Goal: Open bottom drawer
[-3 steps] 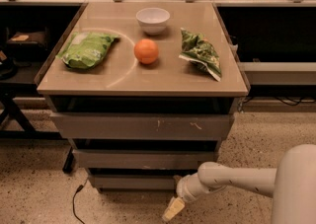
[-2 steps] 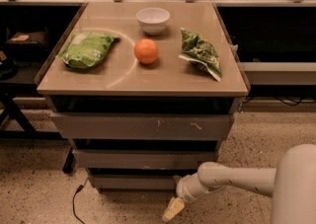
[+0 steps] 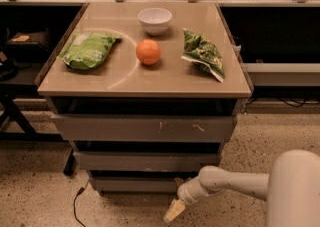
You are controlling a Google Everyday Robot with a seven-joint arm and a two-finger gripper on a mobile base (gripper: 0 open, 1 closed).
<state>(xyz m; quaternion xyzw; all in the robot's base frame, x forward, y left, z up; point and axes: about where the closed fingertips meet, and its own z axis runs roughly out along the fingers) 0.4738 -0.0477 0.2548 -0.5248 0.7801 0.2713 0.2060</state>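
The gripper (image 3: 174, 211) hangs low off the right corner of the bottom drawer (image 3: 132, 184), over bare floor (image 3: 40, 191). Its fingers are spread.

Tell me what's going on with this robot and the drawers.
The robot's arm reaches in low from the right, its end effector near the floor, just in front of the bottom drawer. That drawer looks shut, not yet pulled out. On the cabinet top sit a white bowl, an orange, a light green bag and a dark green bag, all untouched.
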